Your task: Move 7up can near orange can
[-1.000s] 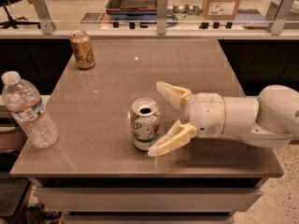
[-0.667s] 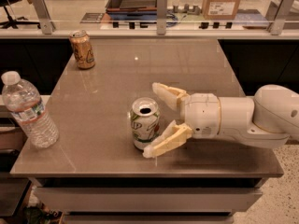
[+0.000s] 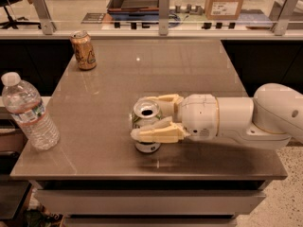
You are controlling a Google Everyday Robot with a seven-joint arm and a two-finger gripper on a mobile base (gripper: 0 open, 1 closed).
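The 7up can (image 3: pixel 146 111), white with green lettering and an open silver top, stands upright near the front middle of the brown table (image 3: pixel 189 65). My gripper (image 3: pixel 140 117) reaches in from the right. Its pale fingers (image 3: pixel 158 133) are closing around the can, one in front and one behind. The orange can (image 3: pixel 84 50) stands upright at the table's far left corner, well away from the 7up can.
A clear water bottle (image 3: pixel 29 112) with a white cap stands at the table's front left edge. A glass rail with metal posts (image 3: pixel 164 13) runs along the back edge. My white arm (image 3: pixel 255 119) lies over the table's right front.
My gripper has moved left onto the 7up can and its fingers have closed from wide open to partway closed around the can. The can and the other objects have stayed in place.
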